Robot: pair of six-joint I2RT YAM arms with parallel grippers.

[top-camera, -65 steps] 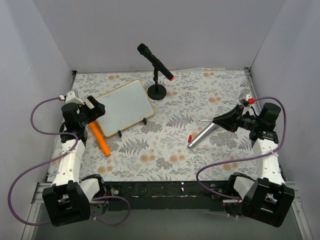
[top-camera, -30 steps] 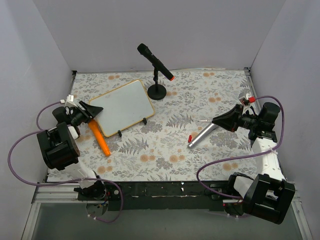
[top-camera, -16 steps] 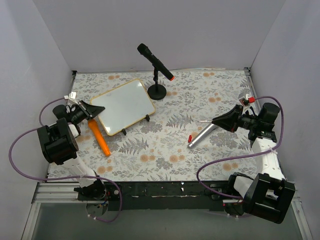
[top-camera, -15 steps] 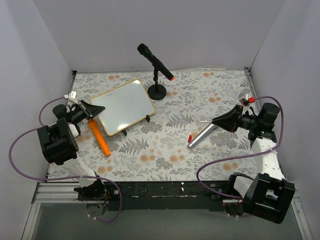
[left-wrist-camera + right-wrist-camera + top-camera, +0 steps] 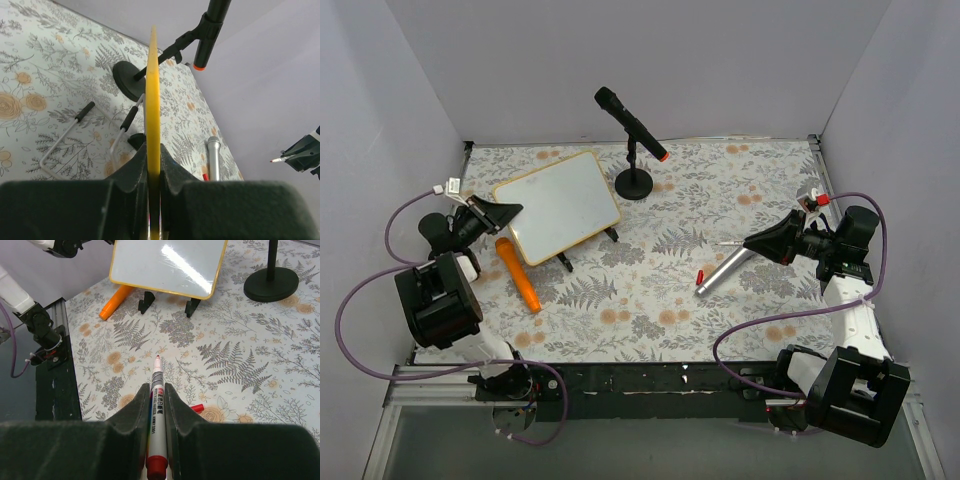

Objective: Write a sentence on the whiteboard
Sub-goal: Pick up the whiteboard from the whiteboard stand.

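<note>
while the left gripper [image 5: 153, 161] pinches its wood edge, whiteboard [image 5: 557, 204] tilted, seemingly blank, right gripper [image 5: 157, 392] clamping marker [image 5: 157, 374]

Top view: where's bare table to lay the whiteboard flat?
Near middle, between the orange microphone and the silver microphone; also the far side, right of the mic stand. Crowded far left around the whiteboard.

Edge-on from the left wrist, the whiteboard [image 5: 153, 100] hides its face (only the thin frame shows), its lower end buried between the fingers of the left gripper [image 5: 153, 152]. The right wrist picture's top edge cuts off the board's upper corners and the microphone stand [image 5: 272, 277]. Overhead, the marker [image 5: 732, 242] in the right gripper is too small to read.
</note>
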